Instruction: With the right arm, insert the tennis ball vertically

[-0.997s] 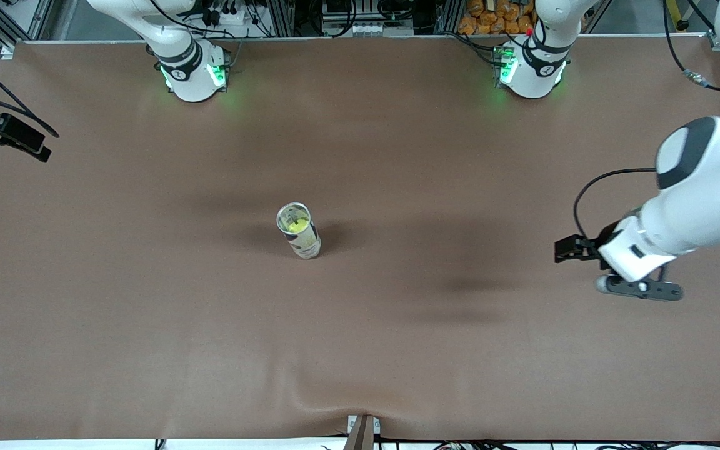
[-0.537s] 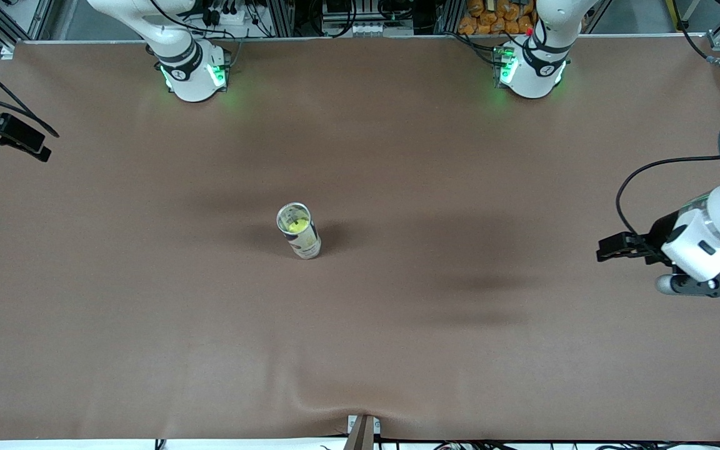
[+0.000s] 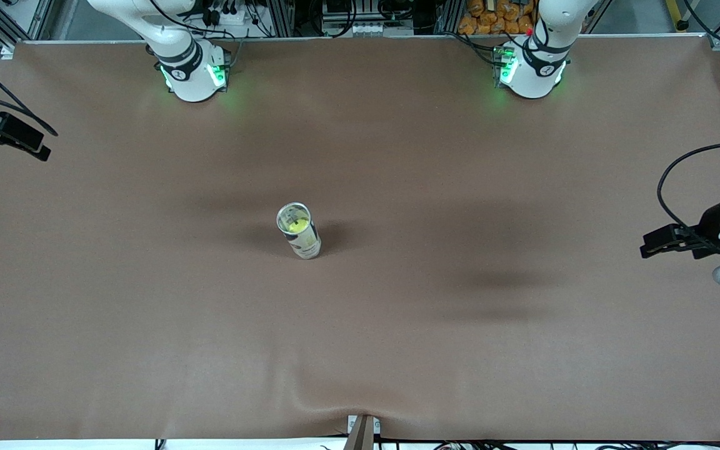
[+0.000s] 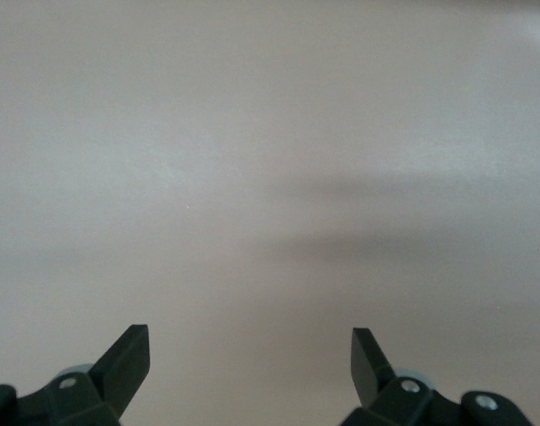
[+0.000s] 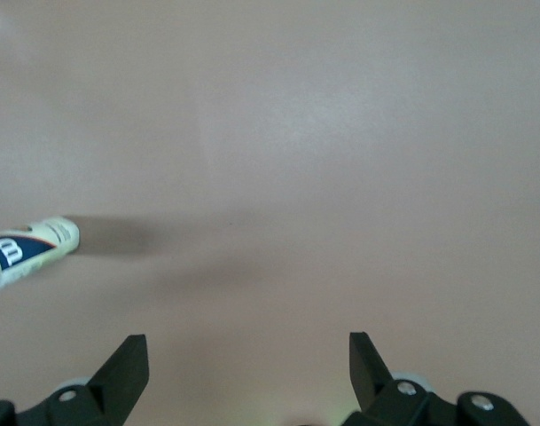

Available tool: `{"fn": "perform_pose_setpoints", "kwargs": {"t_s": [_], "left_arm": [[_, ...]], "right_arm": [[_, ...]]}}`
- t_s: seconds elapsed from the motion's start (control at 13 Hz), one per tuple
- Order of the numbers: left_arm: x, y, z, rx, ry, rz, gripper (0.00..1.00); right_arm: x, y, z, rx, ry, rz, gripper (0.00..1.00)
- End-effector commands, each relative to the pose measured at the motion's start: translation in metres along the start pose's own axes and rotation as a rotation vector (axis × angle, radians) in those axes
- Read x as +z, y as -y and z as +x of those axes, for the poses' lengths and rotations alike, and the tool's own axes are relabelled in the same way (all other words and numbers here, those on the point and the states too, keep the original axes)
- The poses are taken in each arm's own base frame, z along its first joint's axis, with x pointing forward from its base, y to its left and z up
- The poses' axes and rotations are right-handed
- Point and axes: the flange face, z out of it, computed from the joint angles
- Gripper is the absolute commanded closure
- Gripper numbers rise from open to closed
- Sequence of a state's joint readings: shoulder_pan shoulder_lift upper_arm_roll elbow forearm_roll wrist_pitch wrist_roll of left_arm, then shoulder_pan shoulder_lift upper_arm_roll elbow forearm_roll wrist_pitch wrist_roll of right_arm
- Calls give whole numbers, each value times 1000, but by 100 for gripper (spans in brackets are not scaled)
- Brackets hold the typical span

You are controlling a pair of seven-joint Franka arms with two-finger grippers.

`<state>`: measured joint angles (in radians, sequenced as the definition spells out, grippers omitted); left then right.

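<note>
A clear tube (image 3: 305,242) with a dark-printed label stands upright mid-table, and a yellow tennis ball (image 3: 297,226) shows inside it through the open top. In the right wrist view the tube (image 5: 28,248) sits at the frame's edge. My right gripper (image 5: 249,348) is open and holds nothing, with bare table below it; in the front view it (image 3: 40,149) hangs over the right arm's end of the table. My left gripper (image 3: 647,245) is over the left arm's end, well away from the tube. It (image 4: 250,344) is open and holds nothing.
Brown cloth (image 3: 397,325) covers the table, with a wrinkle near the front edge by a small bracket (image 3: 363,428). Both arm bases (image 3: 192,72) (image 3: 530,69) stand along the edge farthest from the front camera. A black cable (image 3: 679,169) loops above the left wrist.
The left arm has drawn back toward its own end of the table, away from the tube, and is now partly out of view. The right gripper and the tube have not moved.
</note>
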<state>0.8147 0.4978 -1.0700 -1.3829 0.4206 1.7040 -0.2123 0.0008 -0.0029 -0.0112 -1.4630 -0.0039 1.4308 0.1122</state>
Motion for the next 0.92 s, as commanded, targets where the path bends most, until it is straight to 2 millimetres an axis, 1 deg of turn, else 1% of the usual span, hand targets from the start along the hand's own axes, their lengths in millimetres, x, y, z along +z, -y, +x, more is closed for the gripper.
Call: {"fn": "perform_pose_setpoints", "kwargs": {"t_s": [0.0, 0.08, 0.15, 0.23, 0.31, 0.38, 0.54, 0.61, 0.69, 0.84], "left_arm": [[-38, -17, -14, 34, -30, 64, 0], [-44, -27, -15, 42, -41, 69, 0], [-43, -46, -14, 73, -41, 73, 0], [-50, -38, -14, 50, -52, 108, 0], [-57, -37, -15, 84, -62, 149, 0], [-61, -44, -17, 121, -61, 150, 0], [-71, -22, -21, 48, -68, 87, 0], [-69, -15, -21, 47, -63, 71, 0], [-70, -22, -22, 71, -63, 65, 0], [-78, -25, -27, 50, -65, 93, 0]], "right_arm": [[0, -12, 1, -47, 10, 21, 0], [0, -12, 1, -46, 11, 21, 0], [1, -12, 1, -46, 12, 21, 0], [0, -11, 1, -44, 11, 31, 0], [1, -11, 1, -42, 13, 36, 0], [1, -11, 1, -42, 15, 36, 0], [1, -12, 1, -42, 18, 36, 0], [1, -12, 1, -41, 18, 36, 0], [1, -12, 1, -41, 18, 36, 0], [0, -12, 1, -42, 16, 36, 0]]}}
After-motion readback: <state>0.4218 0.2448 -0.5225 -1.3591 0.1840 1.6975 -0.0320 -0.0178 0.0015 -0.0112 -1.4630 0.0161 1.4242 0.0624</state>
